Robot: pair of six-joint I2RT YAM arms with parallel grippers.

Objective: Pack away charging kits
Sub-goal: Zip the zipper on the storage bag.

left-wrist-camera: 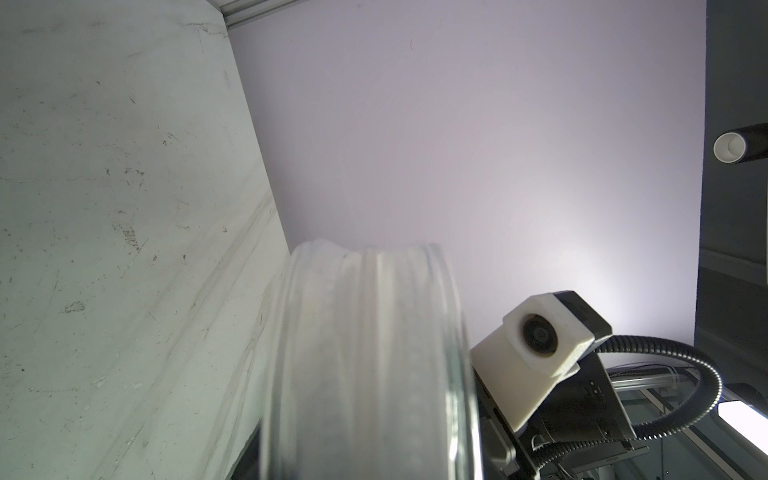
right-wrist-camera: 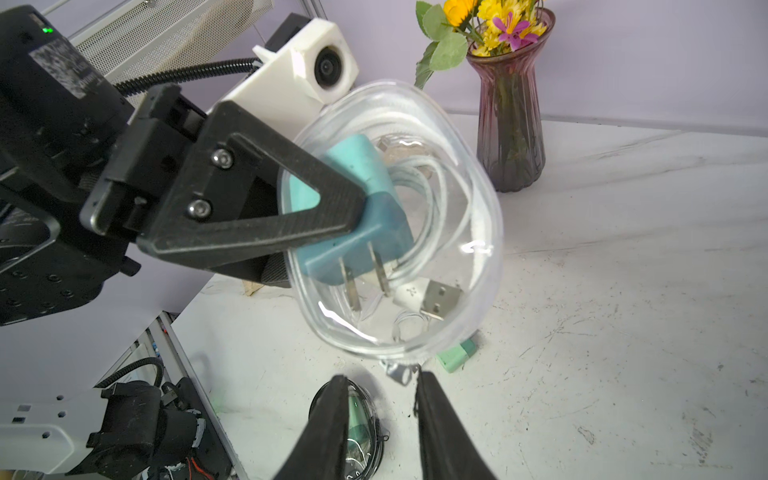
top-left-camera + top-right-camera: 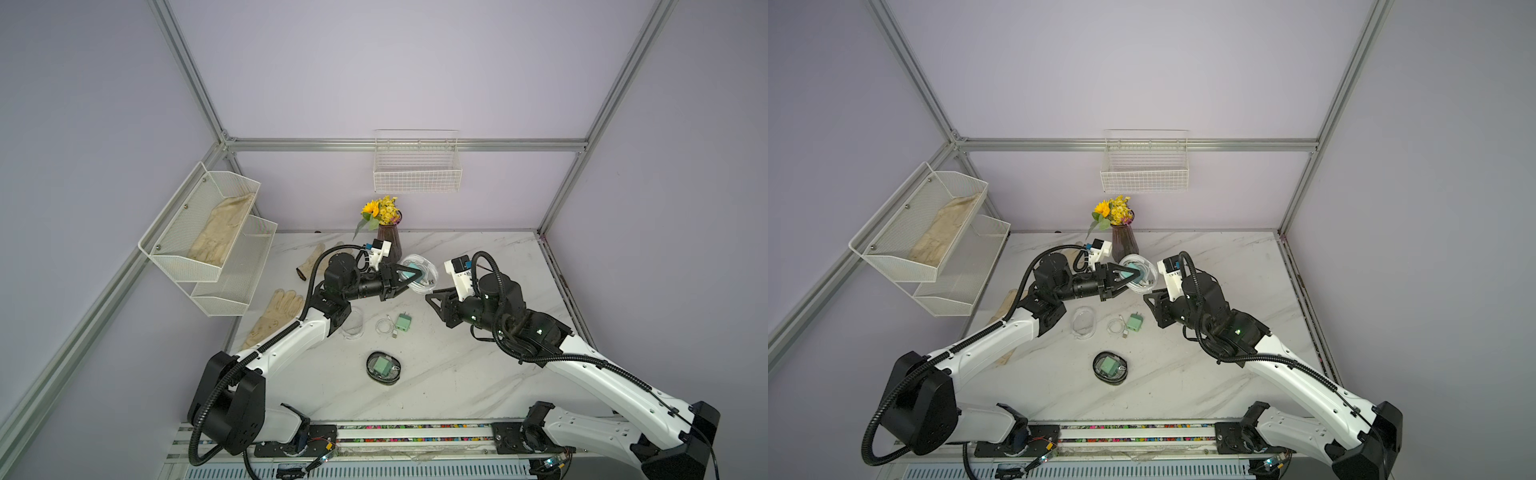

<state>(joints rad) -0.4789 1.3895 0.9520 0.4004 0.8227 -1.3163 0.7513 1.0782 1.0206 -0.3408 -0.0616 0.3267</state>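
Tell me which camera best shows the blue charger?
The right wrist view: the light blue charger is close up, prongs visible, inside the clear case. Both top views show a tiny teal patch; the left wrist view shows only the case's edge.

Overhead view of the marble worktop. The left end effector grips a clear case containing a light blue charger and a white cable, just in front of the vase of flowers. The tip of the right end effector lies just beside this case. Between the arms lie a second clear case and a loose coiled cable beside a mint-green charger. Nearer the camera, a black-rimmed case holds a second mint-green charger. A wire basket hangs on the back wall. A two-tier mesh shelf on the side wall carries a cream glove.
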